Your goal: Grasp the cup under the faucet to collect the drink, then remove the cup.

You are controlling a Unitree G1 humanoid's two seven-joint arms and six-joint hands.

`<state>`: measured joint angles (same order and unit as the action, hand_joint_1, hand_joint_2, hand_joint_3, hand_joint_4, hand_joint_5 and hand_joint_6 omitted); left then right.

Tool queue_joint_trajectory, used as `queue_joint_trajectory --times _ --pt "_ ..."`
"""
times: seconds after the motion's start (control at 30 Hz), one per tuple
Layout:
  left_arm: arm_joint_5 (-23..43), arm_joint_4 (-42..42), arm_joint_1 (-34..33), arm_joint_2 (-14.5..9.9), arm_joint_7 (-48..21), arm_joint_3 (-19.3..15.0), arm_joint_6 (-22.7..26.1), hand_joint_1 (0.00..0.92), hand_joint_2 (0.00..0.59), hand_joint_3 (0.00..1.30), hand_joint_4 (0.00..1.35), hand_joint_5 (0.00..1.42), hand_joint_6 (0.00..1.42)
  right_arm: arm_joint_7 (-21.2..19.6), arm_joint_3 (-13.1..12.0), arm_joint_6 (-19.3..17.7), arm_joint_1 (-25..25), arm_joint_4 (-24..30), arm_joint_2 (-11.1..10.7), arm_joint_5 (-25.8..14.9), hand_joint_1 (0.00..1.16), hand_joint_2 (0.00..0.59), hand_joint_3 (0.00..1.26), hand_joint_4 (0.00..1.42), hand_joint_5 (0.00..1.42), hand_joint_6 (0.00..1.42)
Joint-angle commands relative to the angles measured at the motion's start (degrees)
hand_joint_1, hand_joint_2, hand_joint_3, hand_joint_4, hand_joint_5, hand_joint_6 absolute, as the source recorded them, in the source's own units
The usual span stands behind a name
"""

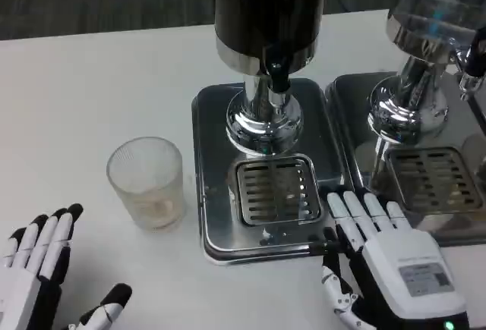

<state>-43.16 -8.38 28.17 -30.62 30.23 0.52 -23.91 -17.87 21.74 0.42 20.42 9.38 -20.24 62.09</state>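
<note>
Head view: I find the cup [146, 183] standing upright on the bare table [91, 87], just left of the metal tray [214, 117] and well clear of the faucet [278, 78]; it is not under the spout, so nothing could be collected as things lie. My left hand [38, 269] sits near the lower left corner, fingers spread and holding nothing, apart from the cup; my right hand [383, 258] lies flat with fingers apart and empty, fingertips [353, 207] at the tray's front right corner beside the grate [277, 190]. Risks, in my judgement: the cup looks clear and thin-walled, so a hard squeeze or an off-centre approach by the left hand could tip it or push it against the tray's raised rim; lifting it over that rim too low could catch the base; the right hand resting by the tray may nudge it; a second dispenser [414, 80] stands close on the right, leaving little room for that arm to swing.
</note>
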Motion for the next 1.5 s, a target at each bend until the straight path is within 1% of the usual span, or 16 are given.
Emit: queue_joint_trajectory --times 0.03,0.23,0.53,0.93,1.0,1.07,1.13,1.2,1.23,1.33,1.47,1.5 --pt "0.1 -1.6 -0.9 -1.1 1.2 -0.3 -1.2 0.000 0.173 0.00 0.00 0.00 0.00 -1.6 0.5 0.6 -0.5 -1.3 0.9 0.1 0.01 0.555 0.00 0.00 0.00 0.00" --pt "0.2 -2.5 -1.7 -1.4 1.4 -0.2 -1.8 0.000 0.171 0.00 0.00 0.00 0.00 -1.9 0.6 0.9 -0.7 -1.6 1.0 0.2 0.01 0.555 0.00 0.00 0.00 0.00" --pt "0.6 -3.0 -2.4 -1.3 1.1 -0.2 -2.1 0.000 0.171 0.00 0.00 0.00 0.00 -1.3 0.9 0.8 -1.4 -1.9 0.9 -0.3 0.01 0.555 0.00 0.00 0.00 0.00" --pt "1.3 -2.9 -3.1 -1.1 0.8 -0.5 -2.1 0.000 0.171 0.00 0.00 0.00 0.00 -1.8 1.0 1.1 -1.7 -2.4 1.4 -0.2 0.01 0.555 0.00 0.00 0.00 0.00" --pt "2.2 -3.0 -3.6 -0.7 0.6 -0.7 -2.1 0.000 0.158 0.00 0.00 0.00 0.00 -1.8 1.0 1.2 -1.8 -2.5 1.5 -0.2 0.01 0.555 0.00 0.00 0.00 0.00" --pt "3.7 -3.5 -5.2 -0.3 0.3 -0.7 -2.3 0.000 0.145 0.00 0.00 0.00 0.00 -1.6 1.1 1.2 -1.8 -2.4 1.5 -0.1 0.01 0.555 0.00 0.00 0.00 0.00" --pt "4.0 -3.7 -6.5 0.1 0.8 -0.6 -2.2 0.000 0.106 0.00 0.00 0.00 0.00 -1.7 1.0 1.3 -1.6 -2.3 1.6 -0.2 0.01 0.555 0.00 0.00 0.00 0.00" --pt "5.5 -5.0 -8.8 1.0 0.4 -0.4 -1.9 0.000 0.073 0.00 0.00 0.00 0.00 -1.7 0.9 1.6 -1.2 -2.1 1.8 -0.3 0.01 0.555 0.00 0.00 0.00 0.00" --pt "6.4 -6.2 -10.1 1.5 0.2 -0.3 -2.0 0.000 0.068 0.00 0.00 0.00 0.00 -1.6 0.9 1.7 -1.2 -2.0 1.9 -0.4 0.01 0.555 0.00 0.00 0.00 0.00" --pt "12.1 -11.3 -15.4 4.1 -2.1 0.2 -4.2 0.000 0.066 0.00 0.00 0.00 0.00 -1.5 1.1 2.0 -1.2 -1.9 2.2 -0.5 0.01 0.555 0.00 0.00 0.00 0.00" --pt "13.3 -16.3 -21.1 6.5 -2.4 2.0 -6.4 0.000 0.063 0.00 0.00 0.00 0.00 -1.6 1.4 2.5 -1.0 -1.8 2.4 -0.3 0.01 0.555 0.00 0.00 0.00 0.00" --pt "14.4 -18.1 -22.2 7.5 -2.0 1.9 -7.7 0.000 0.061 0.00 0.00 0.00 0.00 -1.7 1.5 2.7 -0.8 -1.9 2.6 -0.5 0.01 0.555 0.00 0.00 0.00 0.00"
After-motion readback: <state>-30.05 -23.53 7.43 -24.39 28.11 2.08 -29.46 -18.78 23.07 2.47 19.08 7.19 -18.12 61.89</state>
